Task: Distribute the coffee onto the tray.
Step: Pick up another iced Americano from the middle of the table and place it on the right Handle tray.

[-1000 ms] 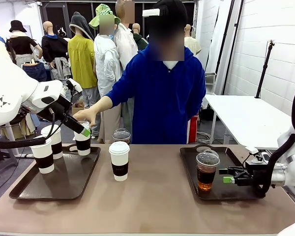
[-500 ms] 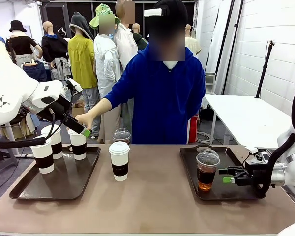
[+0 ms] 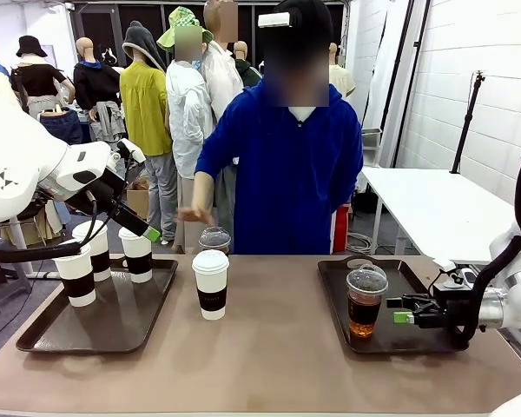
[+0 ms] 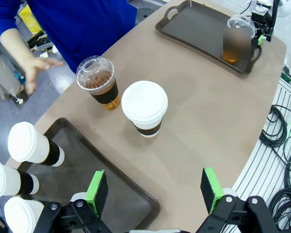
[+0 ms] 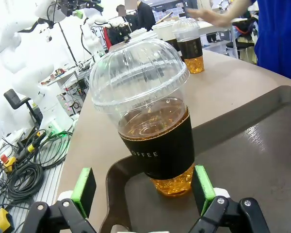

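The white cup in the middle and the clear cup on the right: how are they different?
The white cup has a flat lid; the clear cup has a dome. The white cup stands on the table; the clear cup on a tray. Both are upright with dark sleeves.

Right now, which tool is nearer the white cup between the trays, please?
Left. The left tool hovers over the left tray beside that cup; the right tool is at the iced coffee on the right tray.
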`<state>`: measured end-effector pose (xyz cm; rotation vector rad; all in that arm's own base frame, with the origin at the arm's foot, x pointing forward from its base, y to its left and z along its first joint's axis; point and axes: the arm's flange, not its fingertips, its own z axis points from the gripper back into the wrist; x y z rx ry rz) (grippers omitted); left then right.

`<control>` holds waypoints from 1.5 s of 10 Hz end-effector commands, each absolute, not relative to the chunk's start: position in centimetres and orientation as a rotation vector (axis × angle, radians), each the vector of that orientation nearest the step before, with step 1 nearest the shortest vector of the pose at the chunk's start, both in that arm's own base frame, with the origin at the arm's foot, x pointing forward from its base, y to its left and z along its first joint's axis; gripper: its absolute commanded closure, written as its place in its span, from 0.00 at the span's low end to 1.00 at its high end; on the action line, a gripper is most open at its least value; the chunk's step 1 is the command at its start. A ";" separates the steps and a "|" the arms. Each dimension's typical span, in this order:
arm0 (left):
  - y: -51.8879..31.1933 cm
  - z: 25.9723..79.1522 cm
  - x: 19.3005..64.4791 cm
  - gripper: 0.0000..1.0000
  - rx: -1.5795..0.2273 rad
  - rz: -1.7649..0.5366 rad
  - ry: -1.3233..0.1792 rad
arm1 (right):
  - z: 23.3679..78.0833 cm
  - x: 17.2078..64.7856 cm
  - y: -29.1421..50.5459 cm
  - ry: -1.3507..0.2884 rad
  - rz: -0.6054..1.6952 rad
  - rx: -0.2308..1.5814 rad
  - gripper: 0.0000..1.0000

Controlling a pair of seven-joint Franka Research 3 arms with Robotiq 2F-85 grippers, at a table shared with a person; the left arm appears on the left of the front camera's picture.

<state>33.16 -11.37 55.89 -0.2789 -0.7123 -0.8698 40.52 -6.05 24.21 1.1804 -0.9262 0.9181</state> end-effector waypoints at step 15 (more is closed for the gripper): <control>-11.2 55.9 33.2 0.00 -0.286 -0.868 -0.713 | 29.4 56.7 -4.7 -0.926 1.231 1.169 0.00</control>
